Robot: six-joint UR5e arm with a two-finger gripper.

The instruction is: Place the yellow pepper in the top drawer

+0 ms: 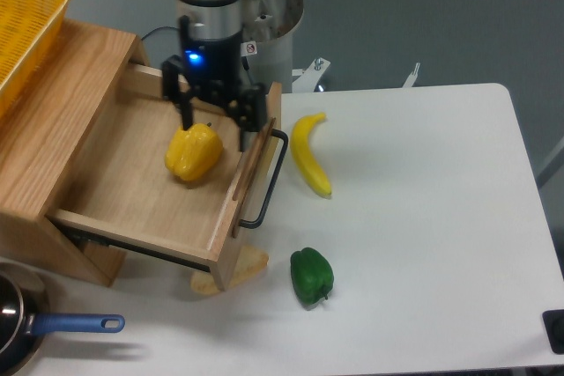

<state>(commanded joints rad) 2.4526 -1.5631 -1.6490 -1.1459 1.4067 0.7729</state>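
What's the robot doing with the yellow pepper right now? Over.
Gripper open, fingers straddling the top of the yellow pepper. Pepper resting on the floor of the open top drawer. Banana and green pepper out on the table, nothing blocking.

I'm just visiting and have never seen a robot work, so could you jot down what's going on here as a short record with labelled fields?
arm: one robot arm reaching over the open drawer
gripper: open, fingers spread just above the pepper
yellow pepper: lying on the drawer floor, free of the fingers
top drawer: pulled out, light wood, black bar handle on its front
banana: on the white table, right of the drawer
green pepper: on the table, nearer the camera
yellow basket: on top of the cabinet
pan: bottom left corner, blue handle
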